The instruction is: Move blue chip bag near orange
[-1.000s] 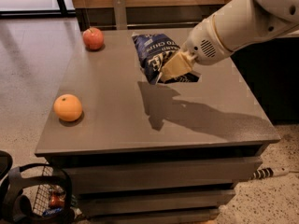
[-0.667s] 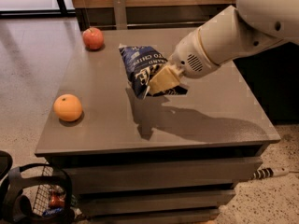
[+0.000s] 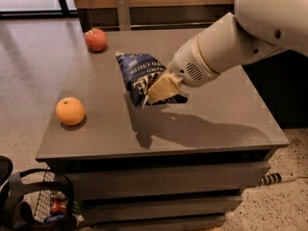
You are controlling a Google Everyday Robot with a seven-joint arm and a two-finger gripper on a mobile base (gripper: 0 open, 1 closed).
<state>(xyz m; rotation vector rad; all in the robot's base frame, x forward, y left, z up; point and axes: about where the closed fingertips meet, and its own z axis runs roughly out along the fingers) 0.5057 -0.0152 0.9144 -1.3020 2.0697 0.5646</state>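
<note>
The blue chip bag [image 3: 140,75], dark blue foil with white print, hangs tilted above the middle of the grey table [image 3: 211,114]. My gripper [image 3: 156,93] is opening at its lower right part, with the bag still off the tabletop; its shadow falls below. The orange [image 3: 70,111] sits near the table's front left edge, well to the left of the bag and apart from it.
A reddish apple [image 3: 96,39] sits at the table's back left corner. A wire basket and black straps [image 3: 38,201] stand on the floor at the front left. A wooden counter runs behind the table. A cable lies on the floor at right.
My gripper has carried the chip bag leftward and toward the front of the table, closer to the orange. The fruits have not moved.
</note>
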